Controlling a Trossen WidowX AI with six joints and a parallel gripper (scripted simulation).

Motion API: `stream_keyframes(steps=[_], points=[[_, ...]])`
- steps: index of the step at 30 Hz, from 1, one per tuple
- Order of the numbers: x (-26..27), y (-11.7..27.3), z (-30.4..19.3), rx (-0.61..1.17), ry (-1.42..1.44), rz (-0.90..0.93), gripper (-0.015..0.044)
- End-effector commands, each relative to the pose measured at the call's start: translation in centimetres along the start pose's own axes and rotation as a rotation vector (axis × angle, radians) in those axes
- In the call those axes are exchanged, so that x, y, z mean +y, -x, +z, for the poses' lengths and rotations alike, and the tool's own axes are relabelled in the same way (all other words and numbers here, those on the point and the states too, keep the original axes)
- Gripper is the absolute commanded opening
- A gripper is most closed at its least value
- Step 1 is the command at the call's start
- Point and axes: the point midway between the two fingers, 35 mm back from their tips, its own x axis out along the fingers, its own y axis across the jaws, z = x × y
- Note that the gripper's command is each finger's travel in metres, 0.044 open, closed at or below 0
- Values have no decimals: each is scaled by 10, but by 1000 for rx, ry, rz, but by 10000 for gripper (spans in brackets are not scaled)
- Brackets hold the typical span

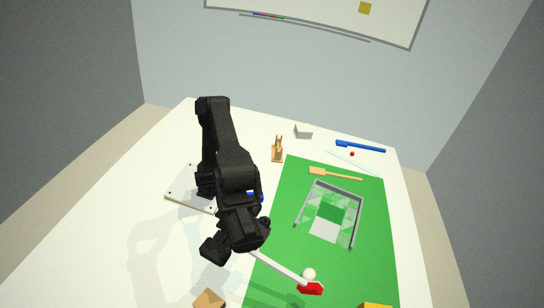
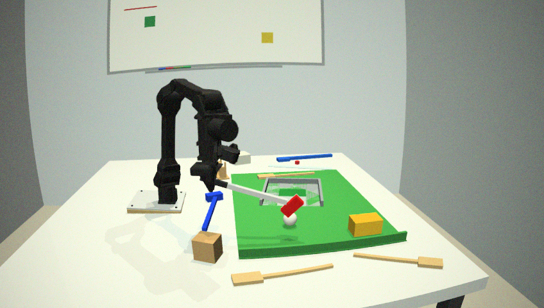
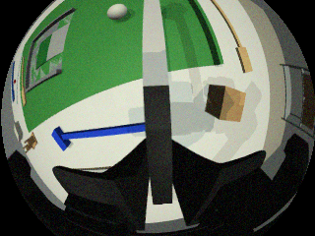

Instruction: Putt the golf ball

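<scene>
Near the mat's left edge, at about 9 o'clock in the top view, the gripper [image 1: 244, 244] is clamped on the dark grip end of the red putter [image 1: 284, 271]. Fingers are closed tight w/ the shaft between them. The grey shaft runs out from the gripper toward 4 o'clock in the top view, down to the red head [image 1: 310, 288].

The golf ball [image 1: 308, 273] sits on the green mat [image 1: 366, 263], just beside the head, on the side facing the ramp. Top view makes them look almost touching. Exterior view shows the head [image 2: 292, 205] raised a bit above the ball [image 2: 289, 219], w/ the ball's shadow on the mat below. Can't tell if they touch.

The ramp [image 1: 323, 230] is at 12 o'clock from the ball, leading up to the raised green [image 1: 330, 212], w/ grey rails on three sides. Ball is well apart from it.

Other bits: blue mallet [image 2: 210, 208] flat on the white table [image 2: 76, 213], at 9 o'clock of the mat in the exterior view. Wooden cube [image 2: 206, 246] near the mat's front left corner. Yellow block [image 2: 365, 224] on the mat's front right. Two wooden paddles [image 2: 280, 273] lie on the table in front of the mat, a third [image 1: 332, 173] lies at the far end behind the ramp.
</scene>
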Motion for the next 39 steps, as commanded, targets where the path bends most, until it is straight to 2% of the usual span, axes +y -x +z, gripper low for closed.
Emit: stream_keyframes(steps=[1,27,39], points=[[0,-14,-1,3,-5,2,0],[1,-56,-2,3,-5,3,0],[0,-54,-2,4,-1,4,0]])
